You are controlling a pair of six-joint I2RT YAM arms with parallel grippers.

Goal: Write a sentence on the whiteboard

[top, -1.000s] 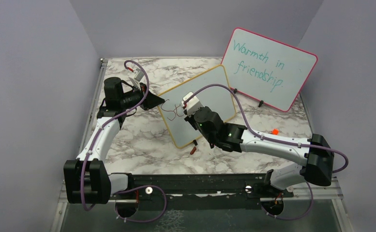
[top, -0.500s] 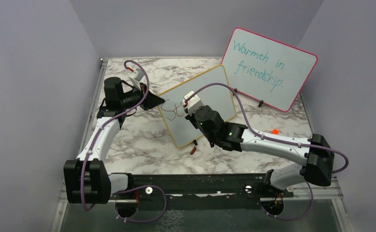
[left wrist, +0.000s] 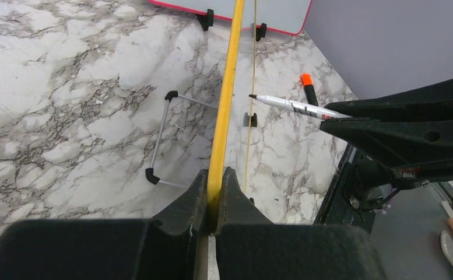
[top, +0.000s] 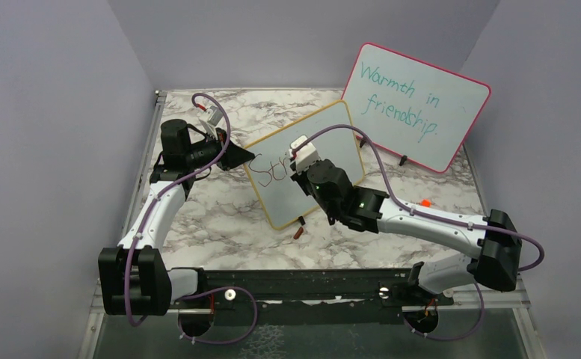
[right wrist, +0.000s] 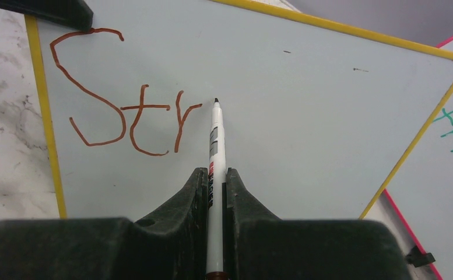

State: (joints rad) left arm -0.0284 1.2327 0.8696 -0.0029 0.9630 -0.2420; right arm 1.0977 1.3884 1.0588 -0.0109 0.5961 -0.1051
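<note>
Fingers: left fingers (left wrist: 192,201) are pinched on the whiteboard (right wrist: 305,105) edge, holding it tilted up on the bench (top: 220,217). The right fingers (right wrist: 192,195) clamp the marker (right wrist: 215,137). Only "Str" of the sentence (right wrist: 127,119) is written, so I reckon the "o" goes next, snug after the r.

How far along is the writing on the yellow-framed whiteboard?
Done: the letters "Str" stand in red-brown on the whiteboard. In hand: the right gripper is shut on the marker, tip just right of the "r"; the left gripper clamps the board's yellow frame. Left: the rest of the sentence; the board beyond is blank.
</note>
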